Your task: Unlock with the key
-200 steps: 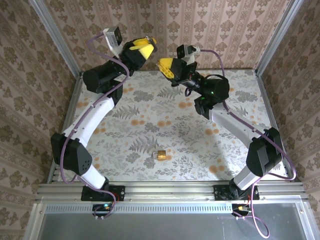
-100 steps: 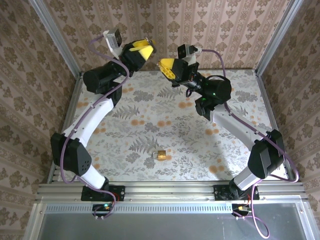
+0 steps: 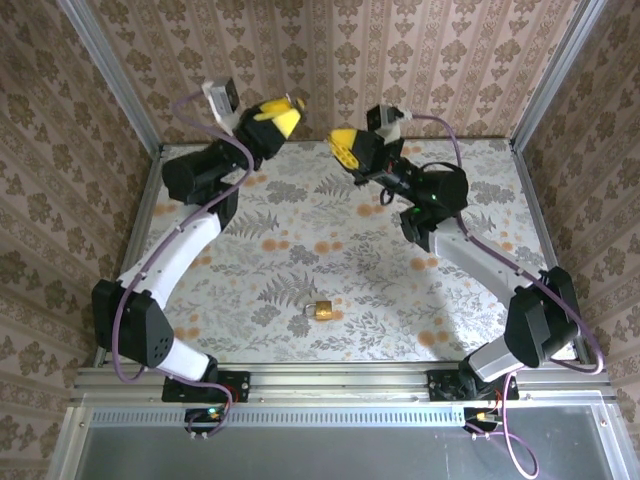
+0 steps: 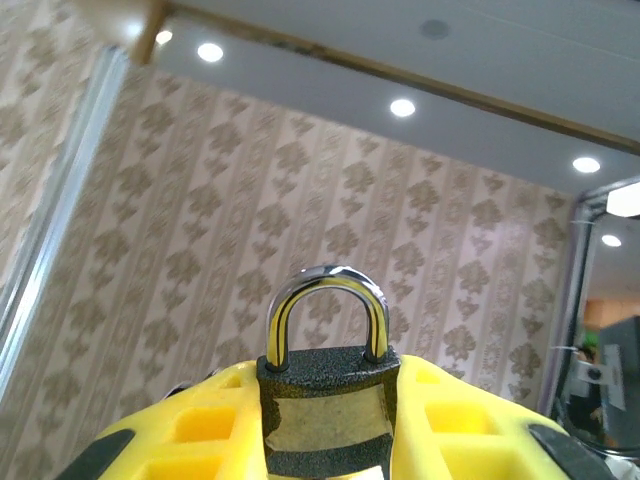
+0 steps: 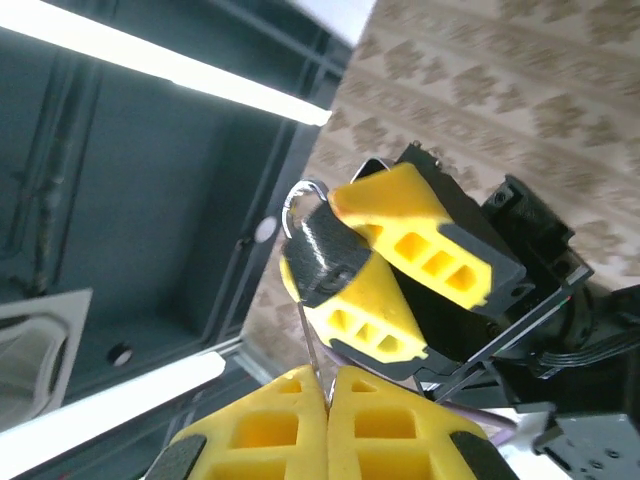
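Left wrist shows the left hand [image 4: 325, 440] clamped on a padlock [image 4: 325, 390]; right hand [image 5: 328, 385] pinches the key [image 5: 310, 340].

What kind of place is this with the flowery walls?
Probably a robot test booth, not a home. The left arm and right arm are bolted to a metal rail by the table, and the wallpapered walls sit in metal posts.
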Robot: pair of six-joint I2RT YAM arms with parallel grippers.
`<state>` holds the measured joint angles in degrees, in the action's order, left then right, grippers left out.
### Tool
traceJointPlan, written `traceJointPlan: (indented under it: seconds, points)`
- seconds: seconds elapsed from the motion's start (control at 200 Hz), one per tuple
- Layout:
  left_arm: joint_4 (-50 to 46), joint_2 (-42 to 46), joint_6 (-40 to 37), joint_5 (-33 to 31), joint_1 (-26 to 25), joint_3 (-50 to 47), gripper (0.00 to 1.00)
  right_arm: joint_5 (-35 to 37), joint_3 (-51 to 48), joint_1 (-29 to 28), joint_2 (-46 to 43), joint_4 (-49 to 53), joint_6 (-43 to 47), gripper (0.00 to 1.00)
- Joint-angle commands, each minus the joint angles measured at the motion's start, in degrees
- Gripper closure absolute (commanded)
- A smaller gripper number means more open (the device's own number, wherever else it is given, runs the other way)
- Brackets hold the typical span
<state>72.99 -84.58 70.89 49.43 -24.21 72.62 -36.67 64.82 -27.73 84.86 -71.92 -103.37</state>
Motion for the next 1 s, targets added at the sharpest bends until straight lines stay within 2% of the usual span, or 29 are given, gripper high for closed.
traceJointPlan:
  seconds: [0.0, 0.065, 0.13, 0.24, 0.315, 0.385, 0.47, 0.555, 0.62, 0.725, 0.845, 0.995]
  points:
    - [0.9, 2.8, -0.3, -1.8, 2.7, -11.4, 1.00, -0.4, -7.7, 3.3, -7.2, 7.2, 6.1, 1.00]
    - [-2.8, 5.3, -3.1, -2.3, 3.4, -20.9, 1.00, -2.0, -10.7, 4.2, -12.5, 19.0, 13.4, 1.00]
    - [-13.7, 8.4, -9.6, -2.6, 3.1, -28.5, 1.00, -2.9, -11.3, 4.6, -18.2, 32.2, 21.4, 1.00]
    - [-35.7, 13.8, -19.3, -6.7, 2.9, -36.8, 1.00, -3.4, -9.4, 5.5, -25.1, 50.1, 31.9, 1.00]
    - [-56.2, 17.1, -25.6, -12.0, 2.7, -37.6, 1.00, -3.9, -7.5, 6.2, -27.7, 59.1, 36.6, 1.00]
    - [-70.8, 18.9, -30.2, -16.8, 1.9, -36.3, 1.00, -4.2, -6.1, 6.7, -29.0, 64.9, 39.4, 1.00]
    - [-88.7, 18.6, -35.8, -23.8, -0.1, -31.8, 1.00, -4.0, -5.1, 7.0, -29.5, 68.3, 41.2, 1.00]
    - [-101.2, 14.9, -39.5, -30.2, -1.6, -28.0, 1.00, -4.4, -5.5, 7.2, -29.4, 68.7, 41.5, 1.00]
    - [-105.2, 11.6, -41.0, -33.1, -4.1, -27.1, 1.00, -4.4, -6.3, 7.3, -29.2, 68.5, 41.4, 1.00]
    - [-106.2, 7.1, -41.6, -35.9, -5.8, -26.7, 1.00, -4.6, -7.1, 7.4, -29.1, 67.9, 41.1, 1.00]
    - [-105.2, 1.4, -41.9, -36.6, -7.6, -25.5, 1.00, -4.7, -7.2, 7.5, -29.4, 68.9, 41.9, 1.00]
    - [-108.6, -6.4, -42.8, -38.7, -9.4, -21.0, 1.00, -4.5, -8.1, 7.7, -30.3, 69.2, 41.9, 1.00]
